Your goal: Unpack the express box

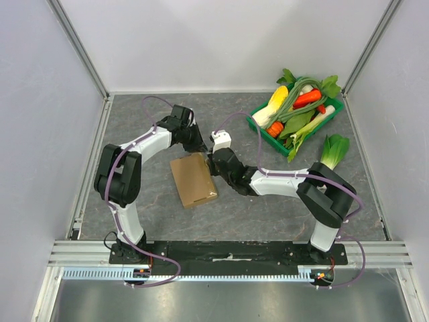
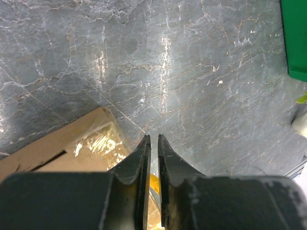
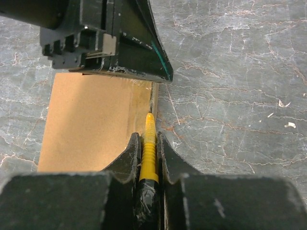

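The dark grey marbled table (image 1: 154,215) carries three things. The express box (image 1: 193,180) lies flat just left of the right gripper (image 1: 216,163), with its far edge under the left gripper (image 1: 200,144). A green tray (image 1: 263,131) of vegetables sits well off to the right gripper's right, and a loose leafy green (image 1: 333,151) lies just beside it.

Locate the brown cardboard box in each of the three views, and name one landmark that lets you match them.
Top external: the express box lies mid-table, in front of the arm bases.
Left wrist: lower left corner, beside the shut left gripper.
Right wrist: left of centre; the right gripper holds a yellow tool at its right edge.
Shared landmark: the left gripper, seen by the box in all three views.
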